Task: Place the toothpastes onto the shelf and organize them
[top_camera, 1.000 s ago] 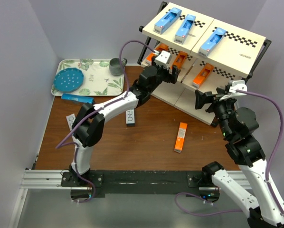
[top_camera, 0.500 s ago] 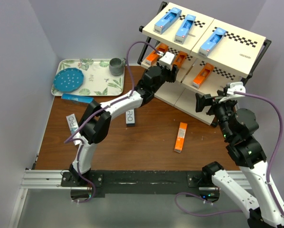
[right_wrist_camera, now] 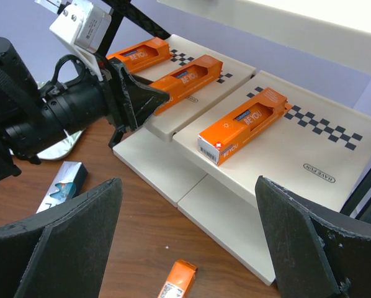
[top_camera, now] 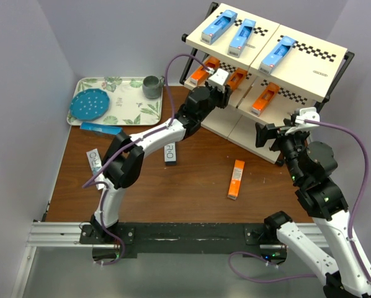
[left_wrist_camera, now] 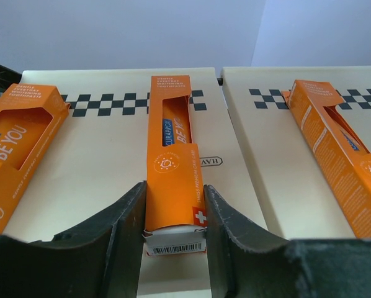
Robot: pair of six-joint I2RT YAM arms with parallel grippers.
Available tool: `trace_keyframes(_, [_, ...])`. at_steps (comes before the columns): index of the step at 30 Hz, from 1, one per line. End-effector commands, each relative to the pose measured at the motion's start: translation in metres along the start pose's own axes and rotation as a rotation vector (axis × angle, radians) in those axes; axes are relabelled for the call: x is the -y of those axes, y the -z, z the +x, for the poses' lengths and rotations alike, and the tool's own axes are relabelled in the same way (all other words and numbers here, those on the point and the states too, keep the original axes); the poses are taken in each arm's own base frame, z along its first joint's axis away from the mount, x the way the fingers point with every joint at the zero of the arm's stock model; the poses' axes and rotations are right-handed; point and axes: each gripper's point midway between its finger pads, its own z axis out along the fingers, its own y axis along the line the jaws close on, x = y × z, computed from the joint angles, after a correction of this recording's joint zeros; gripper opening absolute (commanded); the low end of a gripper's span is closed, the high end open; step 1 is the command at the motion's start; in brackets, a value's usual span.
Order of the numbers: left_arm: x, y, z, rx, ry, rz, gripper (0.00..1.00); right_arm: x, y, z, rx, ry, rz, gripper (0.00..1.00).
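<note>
Currently the left fingers [left_wrist_camera: 120, 242] pinch a slim orange cardboard toothpaste box [left_wrist_camera: 170, 155] lying on the slanted cream-boarded shelf [left_wrist_camera: 105, 155]. The right fingers [right_wrist_camera: 67, 242] stand spread above the brown worktop [right_wrist_camera: 142, 242].

Your left arm [top_camera: 149, 138] and right arm [top_camera: 325, 251] are both white shells between black joints. A purple cable [top_camera: 173, 58] runs along each to a small white camera box [top_camera: 218, 77] at the wrist. The left gripper [left_wrist_camera: 174, 189] and right gripper [right_wrist_camera: 187, 186] have broad matte-black fingers [right_wrist_camera: 61, 242]. Both bases are bolted to a black plate [top_camera: 173, 237] on a silver rail [top_camera: 49, 234].
</note>
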Motion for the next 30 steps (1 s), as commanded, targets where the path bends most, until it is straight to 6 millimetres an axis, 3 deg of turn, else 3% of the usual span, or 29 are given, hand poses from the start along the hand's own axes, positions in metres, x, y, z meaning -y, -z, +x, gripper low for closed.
trace_keyframes(1, [0.000,0.016,-0.044,0.080,-0.019,0.004,0.41,0.004,0.006,-0.019,0.042,0.004,0.010,0.93])
trace_keyframes(6, [-0.002,0.021,-0.042,0.077,-0.018,-0.002,0.47,0.003,0.005,-0.016,0.034,0.005,0.008,0.93])
trace_keyframes(12, [-0.002,0.021,-0.040,0.070,-0.020,-0.004,0.64,0.003,0.005,-0.015,0.026,0.009,0.007,0.93])
trace_keyframes(15, [-0.003,0.024,-0.049,0.083,-0.018,-0.007,0.76,0.003,0.005,-0.016,0.026,0.008,0.010,0.93])
trace_keyframes(18, [-0.003,0.029,-0.054,0.091,-0.011,-0.006,0.80,0.005,0.007,-0.020,0.032,0.006,0.014,0.93])
trace_keyframes(21, [-0.003,0.040,-0.065,0.103,-0.001,-0.001,0.85,0.006,0.007,-0.022,0.028,0.041,0.014,0.94])
trace_keyframes(23, [-0.004,0.052,-0.083,0.132,0.005,-0.005,0.88,0.005,0.008,-0.024,0.020,0.051,0.009,0.97])
trace_keyframes(27, [-0.014,0.088,-0.102,0.154,0.009,-0.038,0.90,0.002,0.010,-0.023,-0.006,0.057,-0.013,0.98])
trace_keyframes(30, [-0.025,0.117,-0.103,0.145,0.019,-0.080,0.92,0.000,0.013,-0.017,-0.052,0.008,-0.015,0.99])
